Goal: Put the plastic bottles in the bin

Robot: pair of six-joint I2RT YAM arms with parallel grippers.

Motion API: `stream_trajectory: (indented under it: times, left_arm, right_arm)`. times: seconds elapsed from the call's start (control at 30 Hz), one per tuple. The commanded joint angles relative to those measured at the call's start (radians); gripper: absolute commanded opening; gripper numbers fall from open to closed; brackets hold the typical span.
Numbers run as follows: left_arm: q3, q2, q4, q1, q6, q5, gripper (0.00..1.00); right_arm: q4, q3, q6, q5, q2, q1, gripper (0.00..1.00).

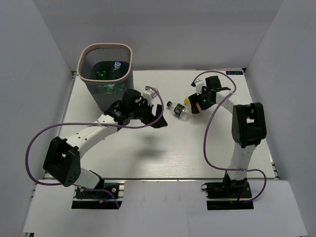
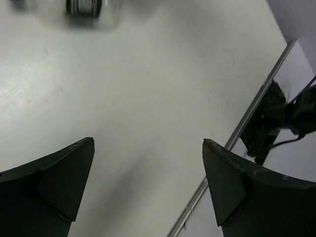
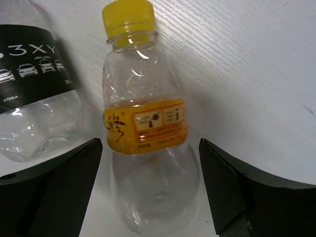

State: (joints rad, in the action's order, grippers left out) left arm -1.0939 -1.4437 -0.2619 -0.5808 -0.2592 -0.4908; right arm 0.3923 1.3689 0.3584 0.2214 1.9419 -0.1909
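The bin (image 1: pixel 130 59) stands at the far left and holds green bottles (image 1: pixel 102 75) and a clear blue-capped one (image 1: pixel 117 66). Two bottles lie mid-table. One is a clear bottle with a black label (image 1: pixel 176 109), which also shows in the right wrist view (image 3: pixel 34 94). The other is an orange-labelled, yellow-capped bottle (image 3: pixel 145 128). My right gripper (image 1: pixel 192 105) is open, with its fingers either side of the orange-labelled bottle's base, not touching it. My left gripper (image 1: pixel 157 119) is open and empty in the left wrist view (image 2: pixel 148 148), just left of the black-labelled bottle.
The white table (image 1: pixel 197 148) has a metal edge rail (image 2: pixel 247 123) along the front. White walls enclose the back and sides. A blurred bottle end (image 2: pixel 86 7) lies ahead of the left fingers.
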Motion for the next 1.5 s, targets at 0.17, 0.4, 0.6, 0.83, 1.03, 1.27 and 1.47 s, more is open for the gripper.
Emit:
stream_trajectory:
  times: [0.17, 0.4, 0.6, 0.83, 1.03, 1.27, 1.47]
  left_arm:
    - [0.179, 0.111, 0.115, -0.059, -0.107, 0.015, 1.0]
    - [0.281, 0.141, 0.157, -0.088, -0.152, 0.024, 1.0]
    - [0.373, 0.184, 0.23, -0.097, -0.201, 0.024, 1.0]
    - [0.439, 0.184, 0.25, -0.116, -0.21, 0.015, 1.0]
    - [0.448, 0.207, 0.231, -0.125, -0.21, 0.026, 1.0]
    - [0.448, 0.247, 0.199, -0.143, -0.229, 0.07, 1.0]
    - [0.419, 0.269, 0.197, -0.143, -0.229, 0.07, 0.89]
  right_arm:
    - [0.0, -0.016, 0.054, 0.03, -0.004, -0.009, 0.65]
    - [0.059, 0.07, 0.172, 0.097, -0.152, -0.005, 0.16]
    - [0.16, 0.462, 0.096, 0.332, -0.161, -0.051, 0.06]
    - [-0.165, 0.661, -0.14, 0.553, -0.127, -0.255, 0.05]
    - [-0.778, 0.702, -0.334, 0.495, 0.006, -0.431, 0.03]
    - [-1.016, 0.946, -0.47, 0.345, 0.264, -0.528, 0.03]
    - [-0.984, 1.029, -0.406, 0.224, 0.414, -0.57, 0.41]
